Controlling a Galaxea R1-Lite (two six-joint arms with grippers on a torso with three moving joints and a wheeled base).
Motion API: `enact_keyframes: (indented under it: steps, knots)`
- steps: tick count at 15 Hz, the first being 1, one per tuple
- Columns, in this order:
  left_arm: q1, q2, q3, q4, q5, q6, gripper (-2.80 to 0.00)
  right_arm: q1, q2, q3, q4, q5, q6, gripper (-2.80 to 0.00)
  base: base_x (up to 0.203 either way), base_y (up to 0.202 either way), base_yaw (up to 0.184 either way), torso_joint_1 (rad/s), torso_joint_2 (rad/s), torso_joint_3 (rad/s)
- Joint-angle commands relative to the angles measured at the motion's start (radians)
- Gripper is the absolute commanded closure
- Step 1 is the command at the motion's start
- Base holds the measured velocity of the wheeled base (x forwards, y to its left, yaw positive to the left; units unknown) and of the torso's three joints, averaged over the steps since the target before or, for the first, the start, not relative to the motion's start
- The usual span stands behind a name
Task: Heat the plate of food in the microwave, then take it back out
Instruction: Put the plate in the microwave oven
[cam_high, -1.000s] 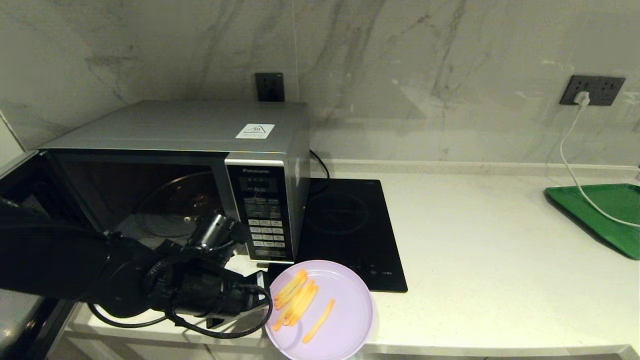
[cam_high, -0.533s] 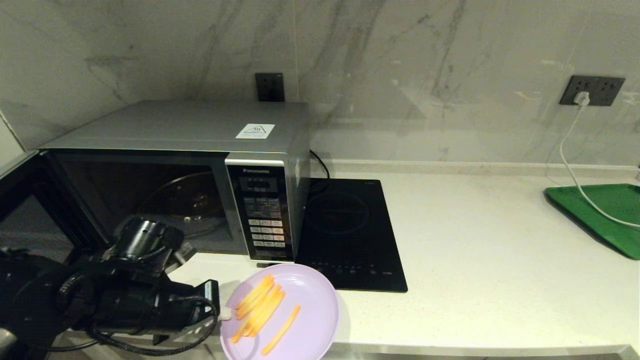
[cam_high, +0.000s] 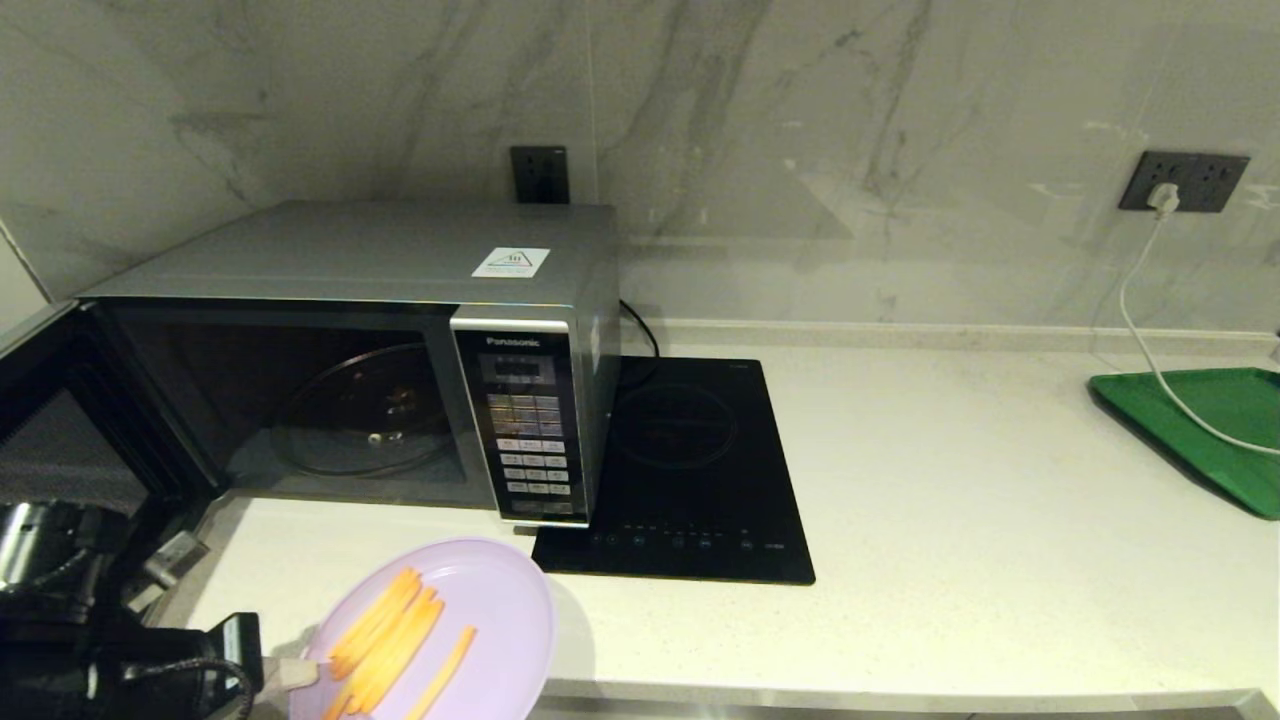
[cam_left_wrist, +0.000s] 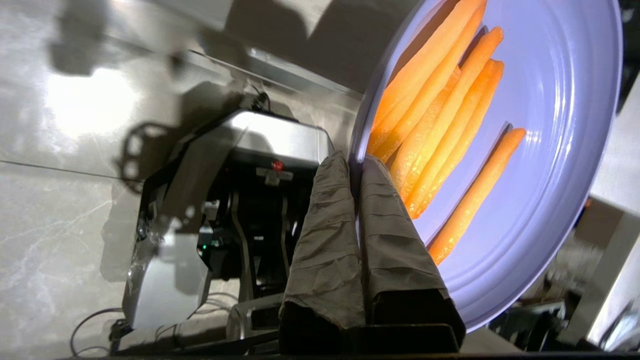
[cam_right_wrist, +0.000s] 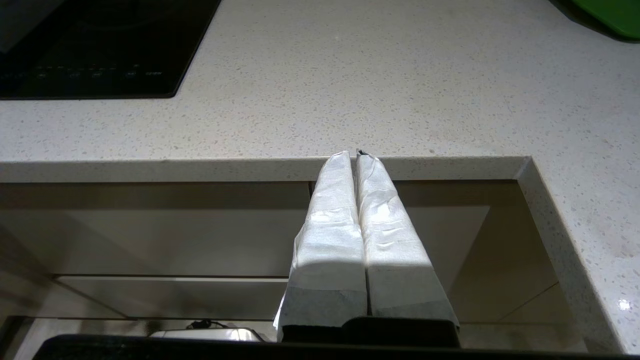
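My left pincer (cam_left_wrist: 356, 162) is clamped on the rim of the plate of food (cam_high: 500, 610), its two wrapped fingers (cam_left_wrist: 385, 220) pressed nearly together with the lilac rim between them. In the head view the pincer (cam_high: 300, 672) sits at the lower left, and the plate hangs off the front edge of the desk (cam_high: 950, 520), partly over it and partly past it. It lies in front of the microwave (cam_high: 380, 260) and apart from it, not inside.

On the plate (cam_left_wrist: 560, 150) I count one bundle of fries (cam_left_wrist: 440, 110), perhaps five or six lying side by side; they overlap too closely for a sure count. One more fry (cam_left_wrist: 475, 192) lies alone beside them.

The microwave's door (cam_high: 60, 400) stands swung open to the left, and one glass turntable (cam_high: 360, 415) shows in the dark cavity. One button panel (cam_high: 525, 430) faces me on its right side, and one white sticker (cam_high: 510, 262) sits on its top.

Just right of the microwave lies one black induction hob (cam_high: 690, 470). One green tray (cam_high: 1210, 420) rests at the far right of the desk, with one white cable (cam_high: 1135, 310) running across it up to a wall socket (cam_high: 1185, 180). A second socket (cam_high: 540, 172) sits behind the microwave.

My right pincer (cam_right_wrist: 357, 155) is parked low at the desk's front edge, its two fingers closed together on nothing.
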Motion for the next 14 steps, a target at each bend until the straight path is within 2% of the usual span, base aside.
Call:
enact_keyframes:
  steps: [1, 3, 6, 10, 11, 12, 14]
  knots:
    - [0.185, -0.039, 0.004, 0.02, -0.045, 0.061, 0.0, 0.0, 0.0, -0.001, 0.002, 0.0, 0.0, 0.0, 0.0, 0.0, 0.0, 0.0, 0.0, 0.0]
    - [0.294, -0.019, -0.014, 0.032, -0.084, 0.118, 0.0, 0.001, 0.0, 0.0, 0.002, 0.0, 0.0, 0.0, 0.0, 0.0, 0.0, 0.0, 0.0, 0.0]
    - [0.387, 0.053, -0.068, 0.036, -0.098, 0.141, 0.0, 0.0, 0.0, -0.001, 0.002, 0.0, 0.0, 0.0, 0.0, 0.0, 0.0, 0.0, 0.0, 0.0]
    - [0.395, 0.082, -0.099, 0.033, -0.114, 0.137, 0.0, 0.0, 0.0, 0.0, 0.002, 0.0, 0.0, 0.0, 0.0, 0.0, 0.0, 0.0, 0.0, 0.0]
    - [0.383, 0.098, -0.121, 0.032, -0.115, 0.118, 0.0, 0.0, 0.0, 0.001, 0.002, 0.0, 0.0, 0.0, 0.0, 0.0, 0.0, 0.0, 0.0, 0.0]
    - [0.369, 0.122, -0.155, 0.03, -0.116, 0.058, 0.0, 0.0, 0.0, -0.001, 0.002, 0.0, 0.0, 0.0, 0.0, 0.0, 0.0, 0.0, 0.0, 0.0]
    - [0.339, 0.172, -0.247, 0.027, -0.112, -0.1, 0.0, 0.0, 0.0, -0.001, 0.002, 0.0, 0.0, 0.0, 0.0, 0.0, 0.0, 0.0, 0.0, 0.0]
